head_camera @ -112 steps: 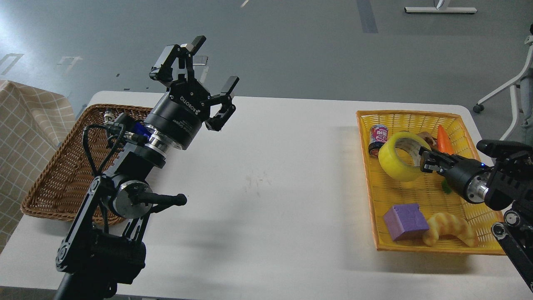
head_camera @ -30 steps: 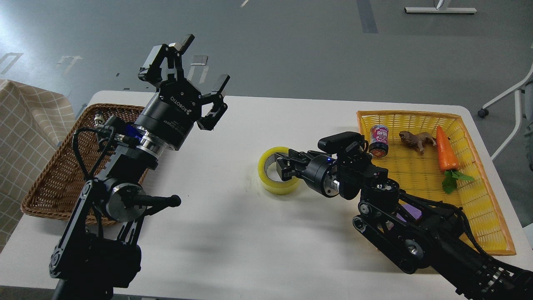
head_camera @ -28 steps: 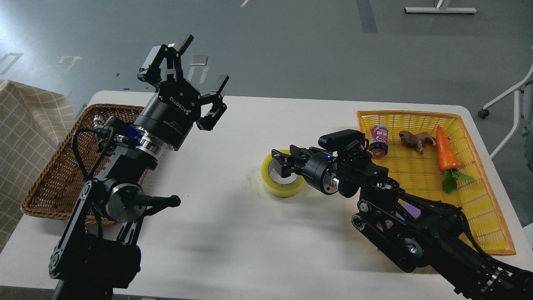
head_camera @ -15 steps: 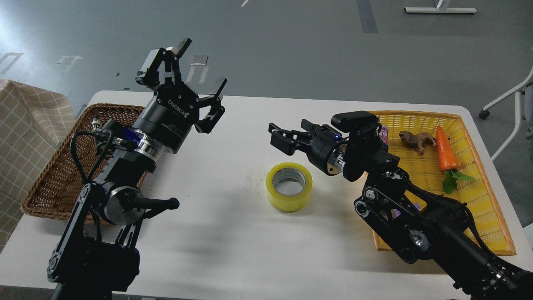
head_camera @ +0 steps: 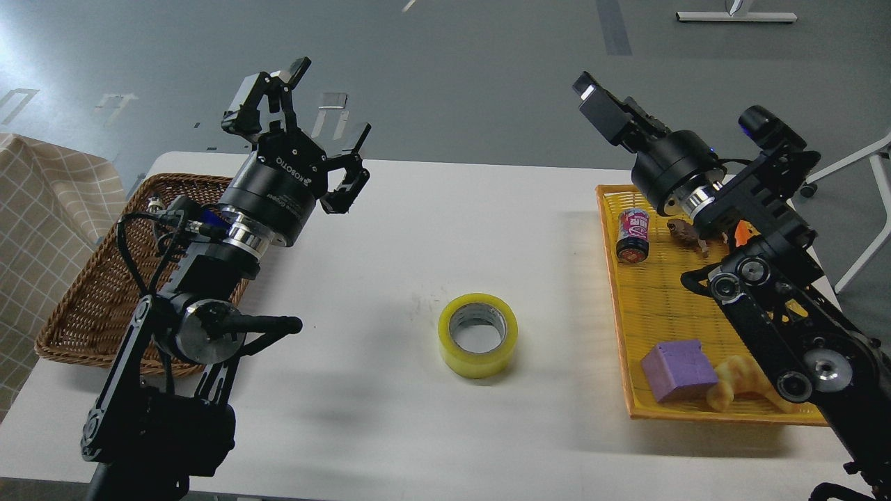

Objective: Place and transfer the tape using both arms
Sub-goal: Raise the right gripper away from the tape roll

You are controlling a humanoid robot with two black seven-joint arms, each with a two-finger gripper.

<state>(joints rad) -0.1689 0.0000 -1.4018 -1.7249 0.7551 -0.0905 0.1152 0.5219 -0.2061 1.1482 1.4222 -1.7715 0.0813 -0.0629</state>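
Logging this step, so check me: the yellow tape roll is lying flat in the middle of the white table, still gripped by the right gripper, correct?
Not quite. In the head view the tape roll lies flat mid-table, but nothing grips it: the right gripper is raised well clear, above the yellow basket.

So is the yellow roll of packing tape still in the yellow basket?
No, the yellow roll of packing tape lies flat on the white table, untouched.
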